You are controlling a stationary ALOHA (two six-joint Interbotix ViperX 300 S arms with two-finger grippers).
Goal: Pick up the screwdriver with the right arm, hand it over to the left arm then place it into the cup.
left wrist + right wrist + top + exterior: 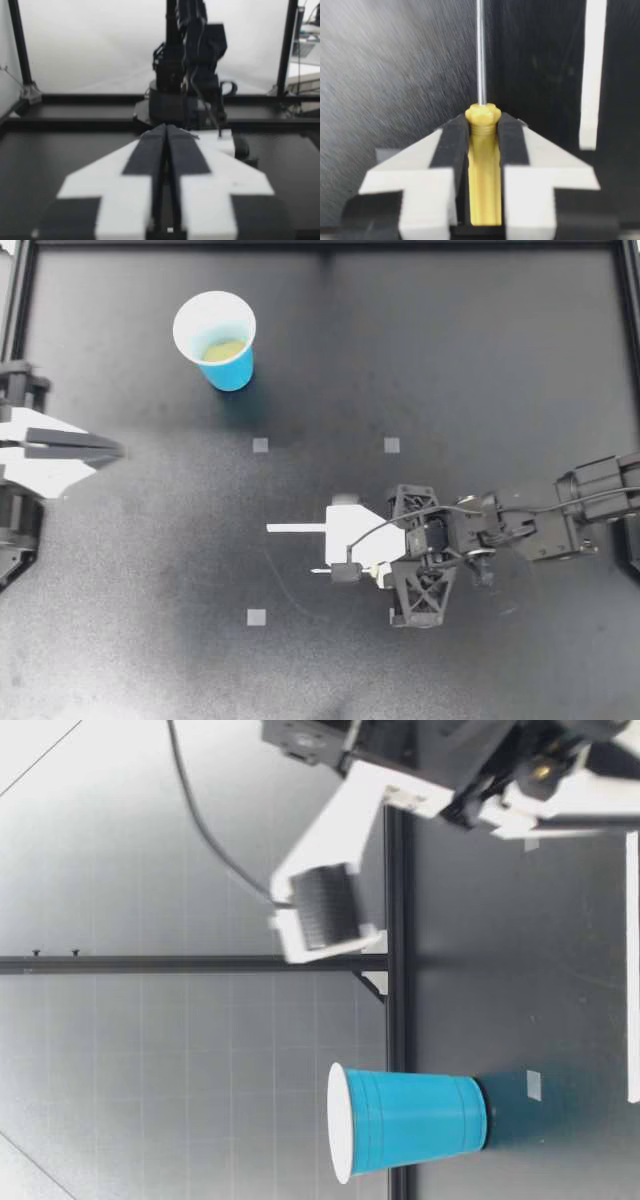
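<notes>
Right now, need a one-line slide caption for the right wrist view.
Right gripper shut on the yellow screwdriver handle, metal shaft pointing straight ahead over the dark table.

You have the right gripper point(345, 566) above the black table point(450, 360), a little right of its middle, clamped on the yellow-handled metal screwdriver point(483, 165), whose shaft points toward the left arm's side. The blue plastic cup point(215, 340) stands upright on the table's left half, well apart from it, with the left gripper point(112, 450) near the left edge.
</notes>
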